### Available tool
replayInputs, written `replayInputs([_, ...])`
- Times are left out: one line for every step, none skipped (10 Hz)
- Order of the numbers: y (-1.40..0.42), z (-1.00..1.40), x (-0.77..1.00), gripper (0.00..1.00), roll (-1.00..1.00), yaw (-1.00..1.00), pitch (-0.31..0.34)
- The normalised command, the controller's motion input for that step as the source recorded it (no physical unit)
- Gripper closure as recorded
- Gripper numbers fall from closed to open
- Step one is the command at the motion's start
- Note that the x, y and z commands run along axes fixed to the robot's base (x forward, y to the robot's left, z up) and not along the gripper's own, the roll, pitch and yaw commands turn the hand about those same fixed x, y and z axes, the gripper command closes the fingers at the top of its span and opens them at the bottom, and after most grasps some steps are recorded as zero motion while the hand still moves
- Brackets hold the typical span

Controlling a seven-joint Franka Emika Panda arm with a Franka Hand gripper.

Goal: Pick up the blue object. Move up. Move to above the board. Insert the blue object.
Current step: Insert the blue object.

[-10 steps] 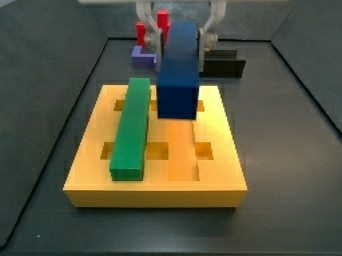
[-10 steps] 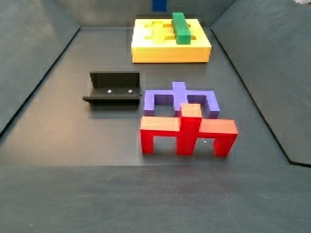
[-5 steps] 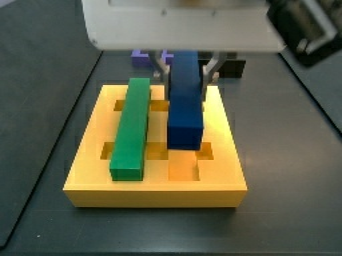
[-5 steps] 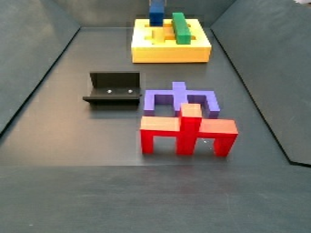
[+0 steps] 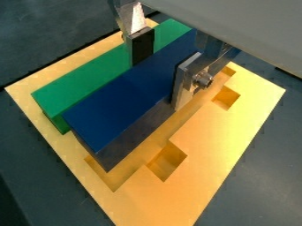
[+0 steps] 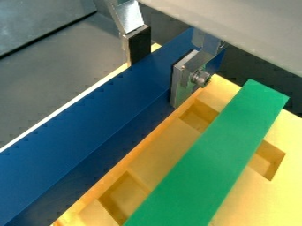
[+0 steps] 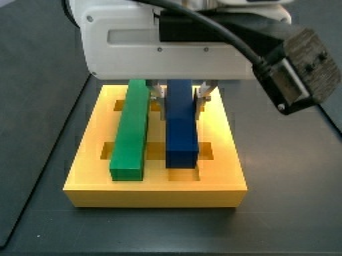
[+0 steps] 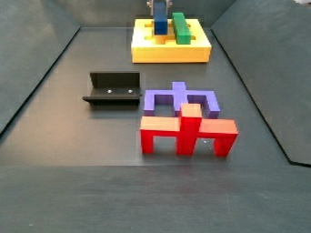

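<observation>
The hand (image 5: 163, 55) sits low over the board (image 7: 87, 165), its silver fingers (image 6: 188, 75) closed on the middle of the blue object (image 7: 182, 125), one plate on each long face. The bar is held lengthwise above the groove beside the green bar (image 7: 131, 130), not yet seated. The risk from here appears to be a partly seated bar: if one end rides on the groove's edge, letting go could leave it tilted, and pushing down could jam it or shift the board.
</observation>
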Motion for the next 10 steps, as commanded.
replayInputs([-0.01, -0.24, 0.22, 1.00, 0.07, 0.00, 0.003])
replayInputs([0.00, -0.17, 0.06, 1.00, 0.03, 0.03, 0.000])
replayInputs([-0.05, -0.15, 0.10, 1.00, 0.00, 0.03, 0.000])
replayInputs([0.00, -0.15, 0.00, 1.00, -0.03, 0.03, -0.024])
replayInputs([-0.02, -0.12, 0.00, 1.00, -0.06, 0.02, -0.046])
replayInputs([-0.04, -0.17, 0.00, 1.00, -0.04, 0.00, -0.044])
replayInputs([-0.03, -0.19, 0.00, 1.00, -0.06, 0.00, -0.051])
replayInputs([-0.03, -0.17, 0.00, 1.00, -0.05, 0.01, -0.044])
replayInputs([-0.03, -0.16, 0.01, 1.00, -0.02, 0.01, -0.027])
replayInputs([-0.01, -0.18, 0.03, 1.00, 0.00, 0.00, -0.019])
